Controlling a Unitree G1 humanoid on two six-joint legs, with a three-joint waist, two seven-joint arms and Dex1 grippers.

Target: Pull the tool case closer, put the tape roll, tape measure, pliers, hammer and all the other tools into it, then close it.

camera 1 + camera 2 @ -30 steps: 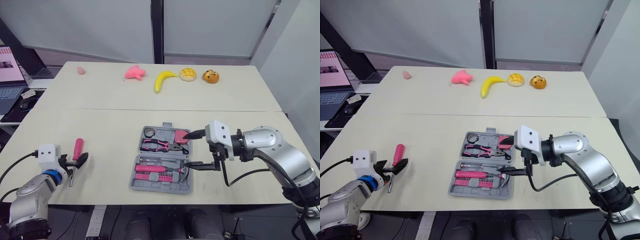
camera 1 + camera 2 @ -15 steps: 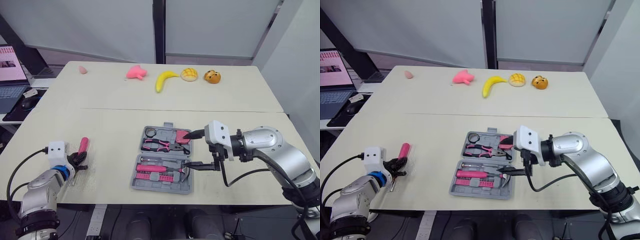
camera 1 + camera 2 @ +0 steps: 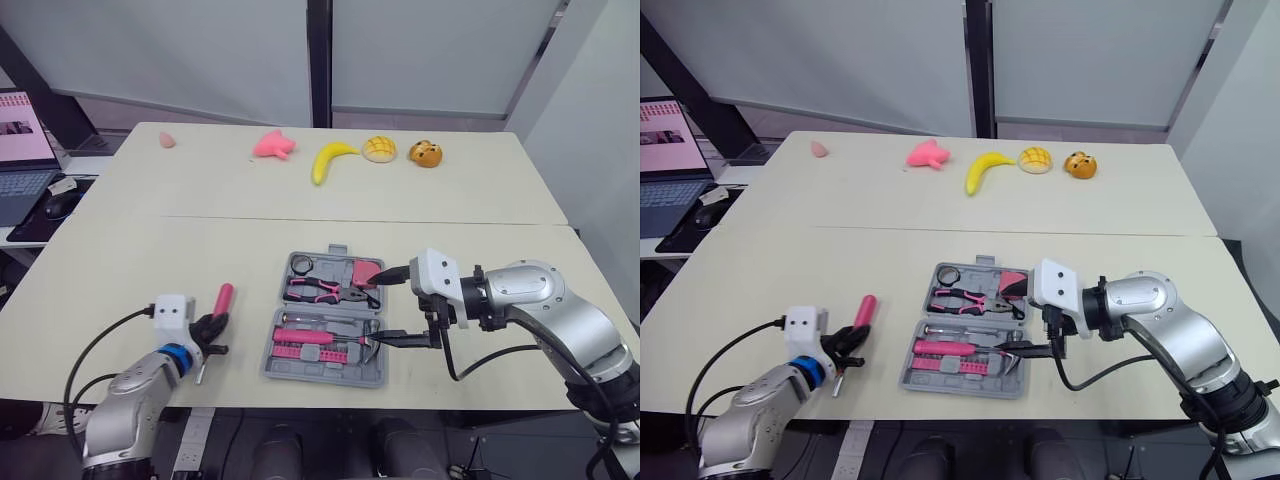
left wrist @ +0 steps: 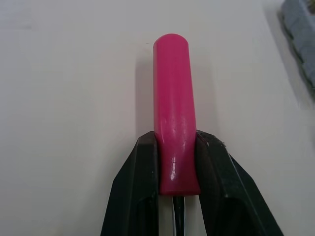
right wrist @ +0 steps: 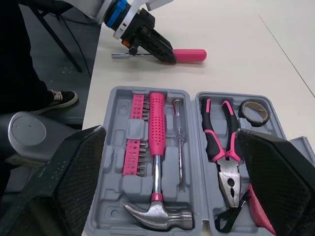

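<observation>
Left tool [image 3: 213, 326] clamping pink screwdriver [image 3: 222, 298] beside open tool case [image 3: 322, 377], right tool [image 3: 382, 307] spread wide, banana [image 3: 326, 158] well beyond

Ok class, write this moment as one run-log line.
left gripper: shut on pink-handled screwdriver, left of tool case | right gripper: open, at case's right edge | case: open, hammer, pliers, tape roll inside

The cream table [image 3: 200, 250] carries an open grey tool case [image 3: 320, 376] near its front edge, about midway across. Along the far edge lie a small pink lump [image 3: 165, 140], a pink toy [image 3: 272, 145], a banana [image 3: 328, 158], a yellow bun [image 3: 378, 148] and an orange-brown toy [image 3: 425, 154].
</observation>
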